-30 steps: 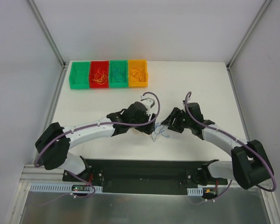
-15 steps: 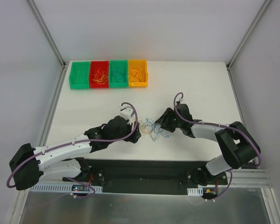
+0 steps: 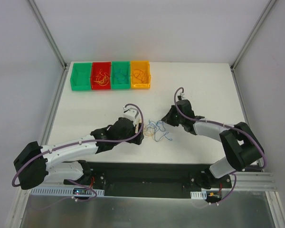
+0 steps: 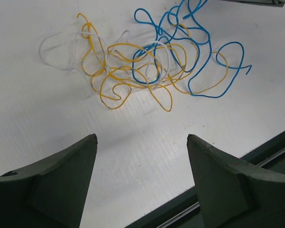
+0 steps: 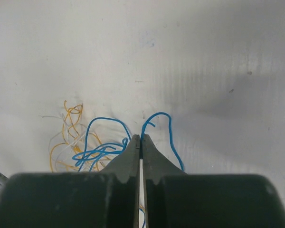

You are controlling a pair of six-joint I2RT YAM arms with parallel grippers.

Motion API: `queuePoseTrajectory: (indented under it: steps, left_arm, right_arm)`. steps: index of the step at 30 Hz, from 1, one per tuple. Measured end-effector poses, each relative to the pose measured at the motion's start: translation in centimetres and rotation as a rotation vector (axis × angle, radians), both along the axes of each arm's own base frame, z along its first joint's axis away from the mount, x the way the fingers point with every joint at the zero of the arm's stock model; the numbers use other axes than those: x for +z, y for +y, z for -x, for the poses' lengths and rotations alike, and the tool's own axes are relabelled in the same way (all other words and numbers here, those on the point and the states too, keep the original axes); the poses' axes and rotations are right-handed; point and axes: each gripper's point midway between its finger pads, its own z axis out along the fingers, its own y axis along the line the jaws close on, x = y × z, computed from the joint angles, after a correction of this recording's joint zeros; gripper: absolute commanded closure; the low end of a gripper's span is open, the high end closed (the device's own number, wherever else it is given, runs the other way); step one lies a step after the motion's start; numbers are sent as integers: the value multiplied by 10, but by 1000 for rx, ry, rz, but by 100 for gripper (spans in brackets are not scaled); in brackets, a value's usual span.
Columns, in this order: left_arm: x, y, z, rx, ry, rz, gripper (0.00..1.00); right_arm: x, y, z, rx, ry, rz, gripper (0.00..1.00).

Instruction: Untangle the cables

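Drawing the thin blue wire (image 5: 157, 113) out slowly is looking wisest: the right gripper (image 5: 139, 137) is pressing together at it, catch unclear; the left gripper (image 4: 141, 137), spread, is hovering near the tangle of yellow, white and blue cables (image 4: 147, 57).

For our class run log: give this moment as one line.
left gripper open, near cables | right gripper shut at blue cable, grip unclear | cables tangled on table

Glossy cables (image 4: 128, 44), matt white table (image 4: 47, 123)
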Motion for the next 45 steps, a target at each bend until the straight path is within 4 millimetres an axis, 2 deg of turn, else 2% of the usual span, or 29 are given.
queuePoseTrajectory:
  steps: [4,7,10,14,17,19,21,23,25,27,31,33,36,38,40,42,45]
  left_arm:
    - [10,-10,-7,-4,-15,8,8]
    - [29,-19,-19,1,-65,36,5]
    - [46,-29,-35,14,-100,95,4]
    - [50,-47,-53,9,-117,158,5]
    - [41,-58,-68,17,-102,167,12]
    - [30,-63,-79,26,-71,184,20]
    - [15,-61,-94,53,-34,203,26]
    - [-2,-59,-106,72,-3,211,28]
    - [-21,-57,-115,86,31,209,28]
    - [-37,-58,-115,85,63,200,29]
    - [-48,-59,-109,75,92,214,30]
    - [-50,-57,-104,68,97,221,28]
    - [-45,-43,-87,63,96,227,19]
    - [-25,-34,-76,52,63,254,14]
    - [11,-29,-69,30,-1,310,10]
    - [59,-25,-62,-9,-96,384,9]
    - [117,-16,-47,-58,-209,467,8]
  right_arm:
    - [14,2,7,51,-22,-10,100]
    - [57,7,12,82,-97,-86,100]
    - [113,16,20,105,-187,-210,99]
    - [165,26,29,127,-233,-340,100]
    - [196,32,40,142,-240,-421,100]
    - [218,33,49,148,-254,-461,100]
    - [250,32,58,154,-283,-503,100]
    - [287,30,65,163,-333,-548,100]
    - [334,26,71,173,-406,-596,100]
    - [383,20,79,186,-483,-635,100]
    - [468,6,99,214,-641,-681,100]
    - [498,0,106,227,-714,-689,100]
    - [521,-2,110,251,-777,-675,100]
    - [523,3,106,273,-796,-651,100]
    - [516,11,96,294,-794,-620,100]
    - [502,22,81,317,-779,-577,100]
    - [470,41,52,332,-737,-510,99]
